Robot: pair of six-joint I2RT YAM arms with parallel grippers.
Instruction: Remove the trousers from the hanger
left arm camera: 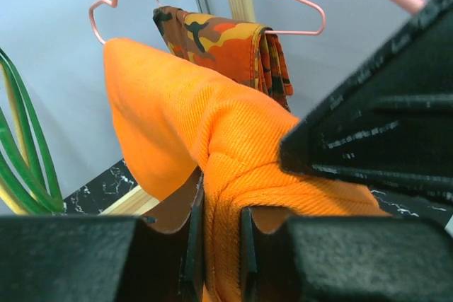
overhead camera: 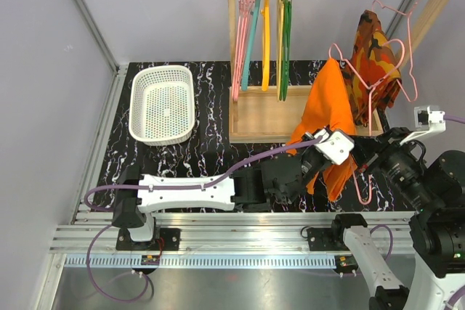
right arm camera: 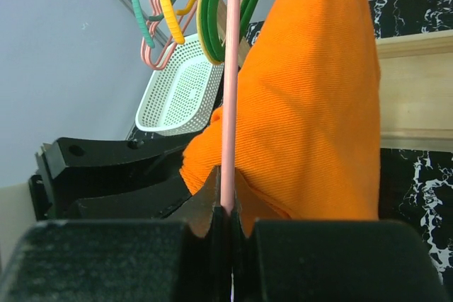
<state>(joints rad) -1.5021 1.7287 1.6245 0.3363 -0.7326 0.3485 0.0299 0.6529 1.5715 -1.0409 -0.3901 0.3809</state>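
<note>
The bright orange trousers (overhead camera: 330, 110) hang draped over the thin pink wire hanger (overhead camera: 365, 192) in front of the rack's right part. My left gripper (overhead camera: 320, 152) is shut on a fold of the trousers (left arm camera: 212, 125), and the cloth is pinched between its fingers (left arm camera: 221, 224). My right gripper (overhead camera: 367, 156) is shut on the hanger's wire (right arm camera: 228, 68), which runs straight up from its fingertips (right arm camera: 228, 210). The trousers (right arm camera: 311, 104) hang just left of that wire. The hanger's bar under the cloth is hidden.
A wooden rack (overhead camera: 290, 114) at the back holds several coloured hangers (overhead camera: 265, 34). A camouflage garment (overhead camera: 374, 56) hangs on another pink wire hanger at the rack's right end. A white perforated basket (overhead camera: 163, 103) stands at the back left.
</note>
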